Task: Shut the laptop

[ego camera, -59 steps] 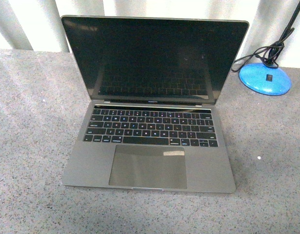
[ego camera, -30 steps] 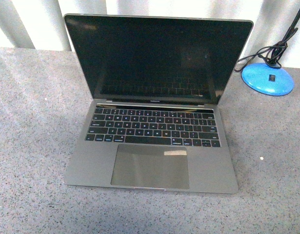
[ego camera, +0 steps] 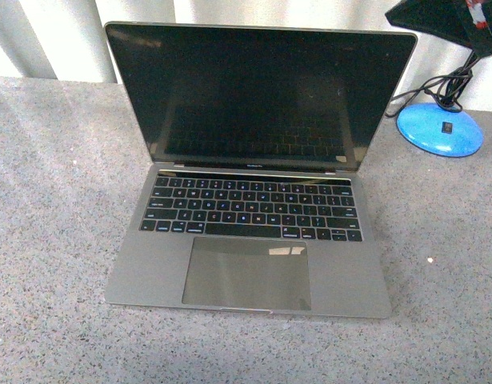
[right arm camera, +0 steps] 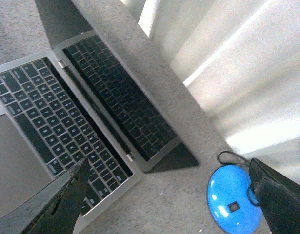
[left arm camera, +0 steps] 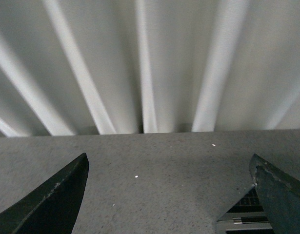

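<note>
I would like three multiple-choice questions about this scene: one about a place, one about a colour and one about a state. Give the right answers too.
1. Where does the blue lamp base stand?
A. on the keyboard
B. in front of the trackpad
C. on the table, to the right of the laptop

2. What colour are the laptop's keys?
A. white
B. black
C. red

3. How is the laptop's lid?
A. open
B. shut flat
C. taken off

Answers:
1 C: the base sits on the grey table, apart from the laptop's right side.
2 B: the keys are black on the grey body.
3 A: the screen stands up and the keys show.
</note>
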### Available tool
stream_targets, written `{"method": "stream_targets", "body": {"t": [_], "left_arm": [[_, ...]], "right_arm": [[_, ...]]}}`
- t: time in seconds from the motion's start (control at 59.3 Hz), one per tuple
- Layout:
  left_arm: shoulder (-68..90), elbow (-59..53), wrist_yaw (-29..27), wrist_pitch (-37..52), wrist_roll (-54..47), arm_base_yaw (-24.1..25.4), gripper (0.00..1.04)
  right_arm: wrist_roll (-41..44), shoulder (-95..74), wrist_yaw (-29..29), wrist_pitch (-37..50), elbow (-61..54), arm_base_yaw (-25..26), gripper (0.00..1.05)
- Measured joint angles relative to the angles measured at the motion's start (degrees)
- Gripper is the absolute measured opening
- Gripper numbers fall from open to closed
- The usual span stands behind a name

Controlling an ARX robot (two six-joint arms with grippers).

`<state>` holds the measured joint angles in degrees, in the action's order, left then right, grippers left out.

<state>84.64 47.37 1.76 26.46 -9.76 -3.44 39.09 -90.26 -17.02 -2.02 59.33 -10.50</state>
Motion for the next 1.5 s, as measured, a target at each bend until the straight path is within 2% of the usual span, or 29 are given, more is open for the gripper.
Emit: {"method": "stream_targets", "body": {"t": [0.084,0.135,0.169,0.422,0.624,0.675,0.995,1.501], "left_arm": [[3.7,3.1,0.2,0.6,-1.4,-2.1,0.98],[5.9,5.0,0.2,1.1,-2.0,-2.8,0.98],[7.2,6.2,0.4,1.4,-2.2,-3.2,0.94],[15.7,14.9,3.5,-0.9,-7.5,-5.7,0.47],[19.1,16.8,6.8,-4.5,-13.4,-8.4,0.12],[19.6,16.8,7.4,-5.1,-14.6,-9.0,0.03],[21.4,16.8,8.8,-7.1,-18.1,-11.2,0.04],[22.2,16.0,9.8,-8.6,-20.1,-11.3,0.04]], "right_arm": [[0.1,-2.2,0.8,0.2,2.9,0.0,0.94],[0.1,-3.2,1.1,1.0,4.2,0.1,0.86],[0.1,-3.9,1.0,1.0,5.3,0.2,0.79],[0.1,-6.5,-0.9,0.0,8.9,0.3,0.35],[0.2,-9.6,-1.5,0.2,9.7,0.2,0.0],[0.3,-10.4,-1.6,0.5,9.7,0.2,0.01],[0.8,-14.1,-2.5,3.4,8.3,0.0,0.01],[-1.0,-14.7,-2.6,5.5,5.8,-0.9,0.01]]}}
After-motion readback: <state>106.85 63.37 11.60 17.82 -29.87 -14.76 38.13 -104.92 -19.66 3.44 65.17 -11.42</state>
